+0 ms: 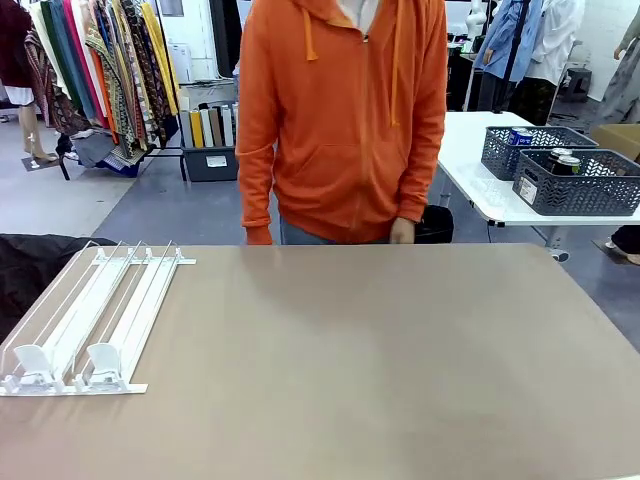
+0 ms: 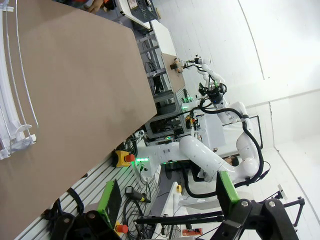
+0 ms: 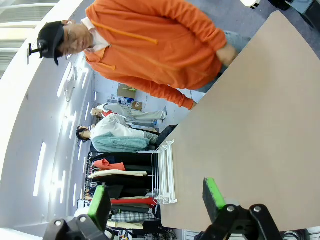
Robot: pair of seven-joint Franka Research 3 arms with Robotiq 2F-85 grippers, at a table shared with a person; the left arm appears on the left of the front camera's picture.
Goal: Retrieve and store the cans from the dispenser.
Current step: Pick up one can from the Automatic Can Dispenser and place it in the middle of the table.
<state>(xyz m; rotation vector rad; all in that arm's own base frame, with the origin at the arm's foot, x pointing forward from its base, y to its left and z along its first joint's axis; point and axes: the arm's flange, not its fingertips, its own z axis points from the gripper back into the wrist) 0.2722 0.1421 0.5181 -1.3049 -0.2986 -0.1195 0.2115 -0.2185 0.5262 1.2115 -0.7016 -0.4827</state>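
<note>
Brown tabletop (image 1: 380,360) bears the white-and-clear dispenser (image 1: 95,320) at its left edge, lanes running front to back, two white pusher tabs (image 1: 105,357) at the near end. Person in an orange hoodie (image 1: 340,110) stands at the far side; behind, on a white side table (image 1: 470,150), cans (image 1: 565,163) sit in dark lattice baskets (image 1: 580,183). Left gripper (image 2: 167,200) and right gripper (image 3: 157,197) both hang with fingers spread wide, holding nothing.

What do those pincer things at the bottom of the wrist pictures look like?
Each end effector is black with two fingers tipped in bright green pads: the left end effector and the right end effector. The right arm is smooth white, with black cables.
</note>
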